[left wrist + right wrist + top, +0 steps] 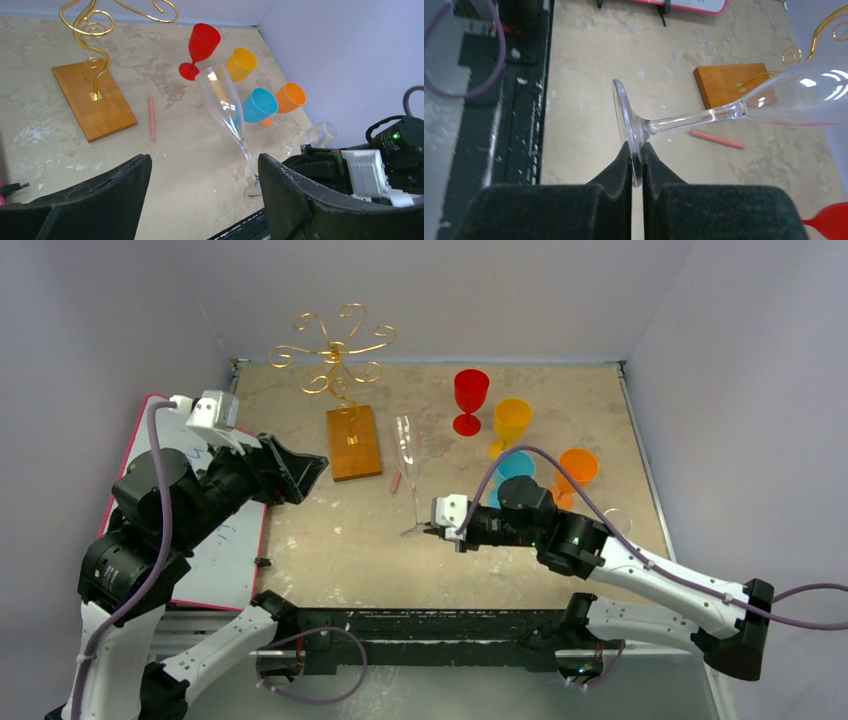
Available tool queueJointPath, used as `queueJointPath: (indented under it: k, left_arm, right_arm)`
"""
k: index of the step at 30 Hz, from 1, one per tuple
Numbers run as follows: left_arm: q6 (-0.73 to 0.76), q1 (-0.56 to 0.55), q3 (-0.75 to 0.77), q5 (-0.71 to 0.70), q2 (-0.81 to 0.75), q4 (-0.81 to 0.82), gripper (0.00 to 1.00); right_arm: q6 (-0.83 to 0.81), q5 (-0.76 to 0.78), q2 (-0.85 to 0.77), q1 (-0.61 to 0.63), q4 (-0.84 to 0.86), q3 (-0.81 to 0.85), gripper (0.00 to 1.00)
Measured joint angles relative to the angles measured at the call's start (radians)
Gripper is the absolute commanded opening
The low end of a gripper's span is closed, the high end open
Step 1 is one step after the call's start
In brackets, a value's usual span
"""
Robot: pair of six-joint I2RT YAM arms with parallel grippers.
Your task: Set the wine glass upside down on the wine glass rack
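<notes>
The right claw (pixel 637 150) is pinched tight on the rim of the foot of the wine glass (pixel 689 120). The glass is a clear, narrow flute with a thin stem and a flat round foot, bowl uppermost and a little tilted. The left claw (pixel 202 170) stands wide and holds nothing, well to the left of the glass.

Between the two claws the tabletop (pixel 300 540) lies bare. Beyond that stretch, only a pink stick (pixel 397 481) lies beside the base of the wine glass rack (pixel 354 440). The rack, gold wire scrolls on a wooden base, stands beyond the left claw, well apart from the glass.

Beyond and right of the right claw, a red goblet (pixel 470 400) and yellow (pixel 511 423), blue (pixel 515 468) and orange (pixel 577 468) cups crowd together. A pink-edged whiteboard (pixel 225 540) lies under the left arm at the tabletop's left edge. Walls close the far side and both flanks.
</notes>
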Motion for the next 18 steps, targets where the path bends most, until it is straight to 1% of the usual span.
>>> queueJointPath:
  k: [4,9,14,18]
  left_arm:
    - [0.024,0.000,0.001,0.014,-0.024,0.003,0.76]
    - [0.023,0.000,0.002,0.096,-0.030,0.010,0.74]
    - [-0.019,0.000,-0.064,0.190,-0.060,0.063,0.72]
    - [-0.074,0.000,-0.118,0.263,-0.085,0.099,0.72]
  right_arm:
    - [0.227,0.007,0.066,0.000,0.040,0.066,0.00]
    - [0.534,0.011,0.172,0.000,0.097,0.171,0.00]
    - [0.834,-0.039,0.224,-0.001,0.223,0.176,0.00]
    - [1.014,-0.042,0.228,-0.001,0.302,0.181,0.00]
